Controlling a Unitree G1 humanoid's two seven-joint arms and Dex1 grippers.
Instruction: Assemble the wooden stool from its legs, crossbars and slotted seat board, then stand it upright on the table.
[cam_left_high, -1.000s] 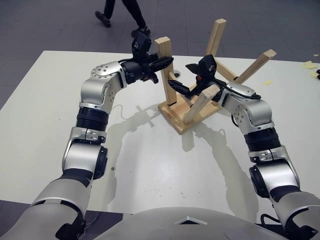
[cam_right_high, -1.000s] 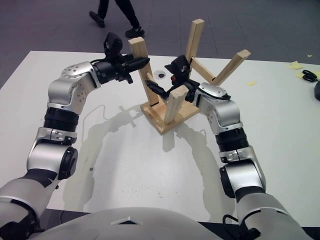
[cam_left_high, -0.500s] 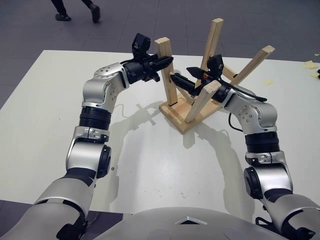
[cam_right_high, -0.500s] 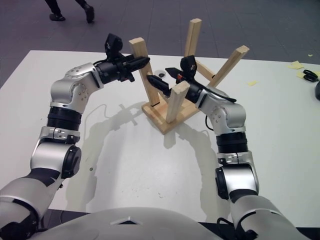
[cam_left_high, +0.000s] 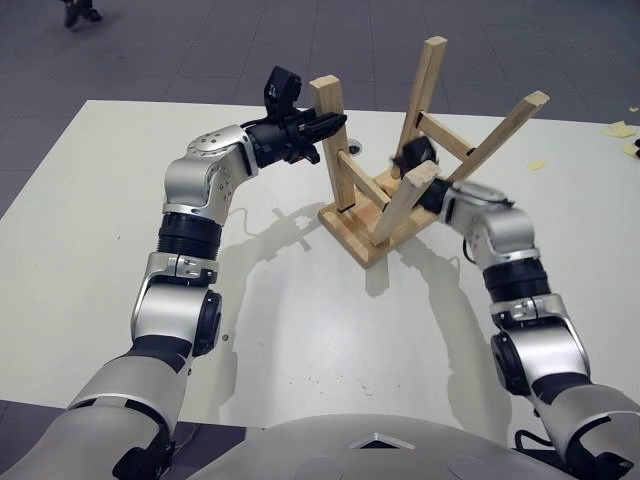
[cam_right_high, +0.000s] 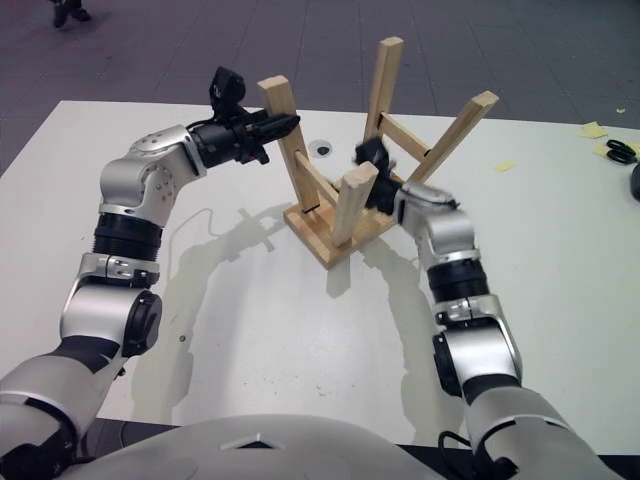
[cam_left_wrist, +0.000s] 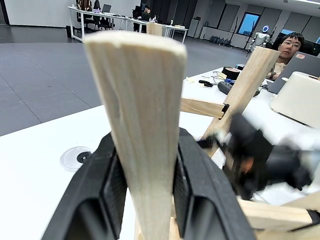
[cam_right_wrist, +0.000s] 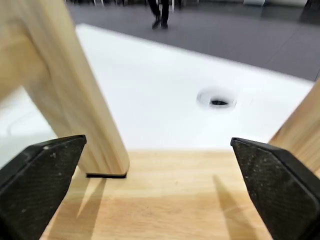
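While the wooden stool (cam_left_high: 400, 170) stands inverted near the middle of the white table (cam_left_high: 120, 200), with its slotted seat board (cam_left_high: 362, 243) laid on the tabletop and its four legs (cam_left_high: 430, 85) splayed upward, assembly is judged to be all but complete. The crossbars (cam_left_high: 443, 136) are seated between the legs, and only the turn onto its feet is not yet done. The left gripper (cam_left_high: 335, 124) is seen clamped on the upper end of the leg (cam_left_wrist: 140, 110) nearest the robot's left, one black finger (cam_left_wrist: 107, 192) pressed to each side of the wood. The right gripper (cam_right_wrist: 157, 150) is placed low inside the frame, among the legs and just above the underside of the seat board. Its fingers (cam_right_wrist: 42, 175) are spread wide apart and closed on nothing. The gripped leg's long axis runs close to vertical, leaning slightly away from the seat's centre, so the stool's weight lies below and to the right of the left gripper. The seat board is found directly in front of the open right gripper, which is the nearer of the two to the stool's heavy end. The coming move is therefore expected to depend on a second hold by the right gripper, so that the stool can be tipped over about a level axis. A lift by the single leg alone is thought likely to lever the joint or let the frame swing.
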